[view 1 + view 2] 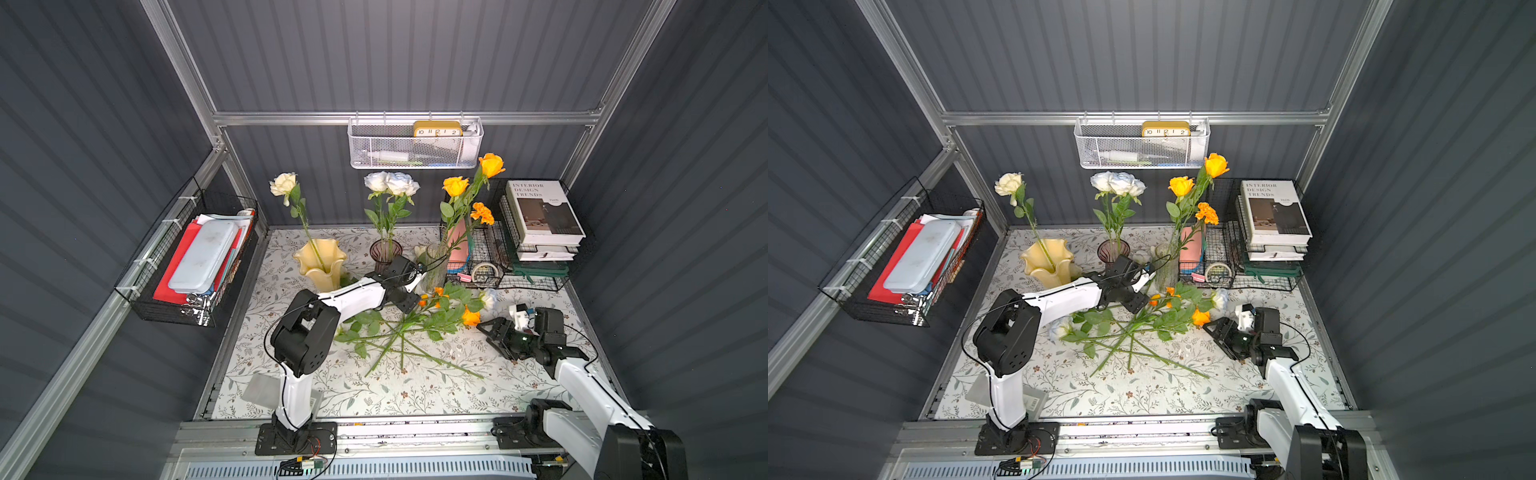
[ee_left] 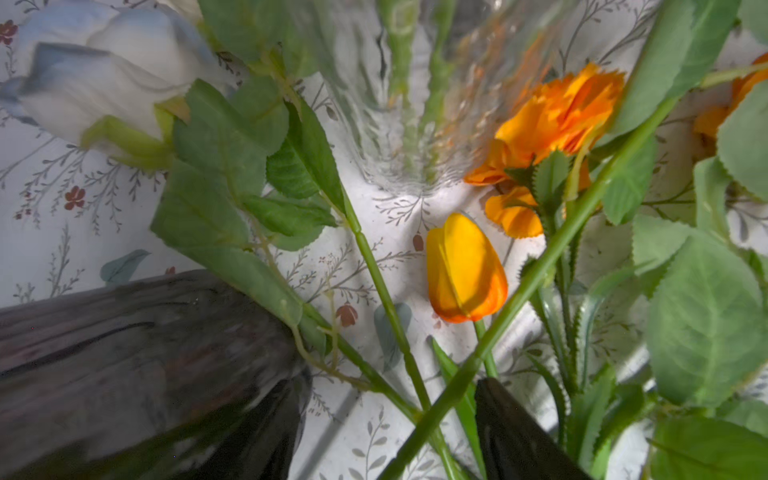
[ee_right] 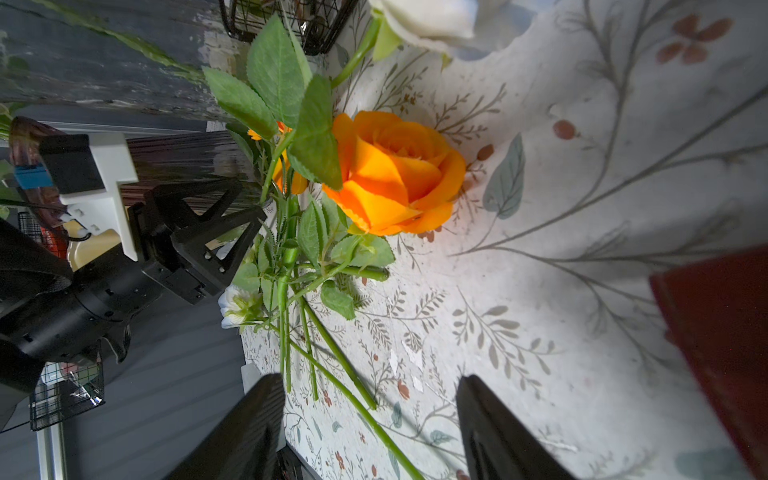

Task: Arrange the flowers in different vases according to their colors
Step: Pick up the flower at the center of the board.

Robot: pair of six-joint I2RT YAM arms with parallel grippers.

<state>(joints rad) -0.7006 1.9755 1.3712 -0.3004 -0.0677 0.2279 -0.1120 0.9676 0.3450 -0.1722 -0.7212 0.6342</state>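
Three vases stand at the back: a pale yellow one [image 1: 320, 262] holding a cream rose [image 1: 284, 184], a purple glass one [image 1: 385, 253] with white roses [image 1: 390, 183], and a clear one [image 1: 436, 266] with orange roses [image 1: 455, 185] and a marigold [image 1: 482, 212]. Loose flowers lie crossed mid-table [image 1: 399, 332]: an orange rose [image 1: 471, 318] [image 3: 395, 174], a white rose [image 1: 488, 297], marigolds [image 2: 557, 120] and an orange tulip [image 2: 465, 270]. My left gripper [image 1: 413, 297] [image 2: 386, 432] is open low over the pile, with green stems crossing between its jaws. My right gripper [image 1: 488, 332] [image 3: 370, 415] is open just right of the orange rose.
A black wire basket of papers [image 1: 187, 266] hangs on the left wall. On the back wall hangs a white mesh basket with a clock [image 1: 415, 143]. Books on a black wire rack [image 1: 540, 216] and a tape roll [image 1: 482, 272] fill the back right corner.
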